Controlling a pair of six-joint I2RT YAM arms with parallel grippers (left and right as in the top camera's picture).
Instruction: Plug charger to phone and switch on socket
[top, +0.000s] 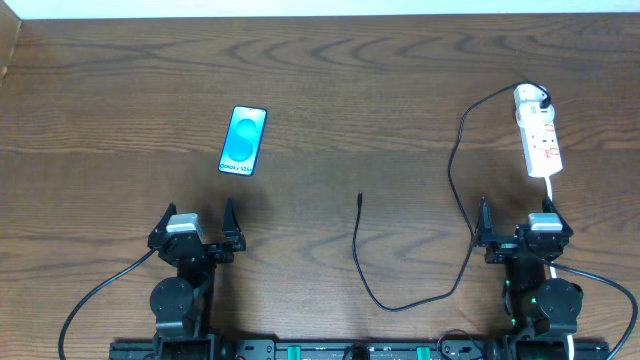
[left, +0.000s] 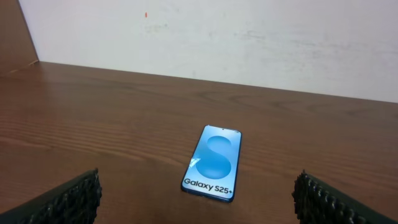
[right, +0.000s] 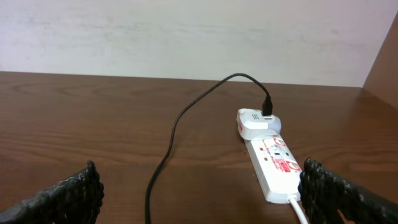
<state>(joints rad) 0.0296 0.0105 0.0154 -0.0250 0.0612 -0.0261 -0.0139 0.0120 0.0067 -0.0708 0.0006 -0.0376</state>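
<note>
The phone (top: 243, 140) lies flat at the left of the wooden table, its blue screen up with "Galaxy" text; it also shows in the left wrist view (left: 212, 163), ahead of the fingers. The white socket strip (top: 538, 137) lies at the far right with a white adapter at its far end (right: 255, 122). The thin black charger cable (top: 455, 180) runs from the adapter in a loop to its free connector tip (top: 360, 197) at the table's middle. My left gripper (top: 197, 228) is open and empty, below the phone. My right gripper (top: 518, 224) is open and empty, below the socket (right: 273, 162).
A white wall runs along the table's far edge (left: 249, 37). The socket's white power cord (top: 552, 190) runs back toward the right arm. Thick black robot cables trail from both grippers at the near edge (top: 90, 300).
</note>
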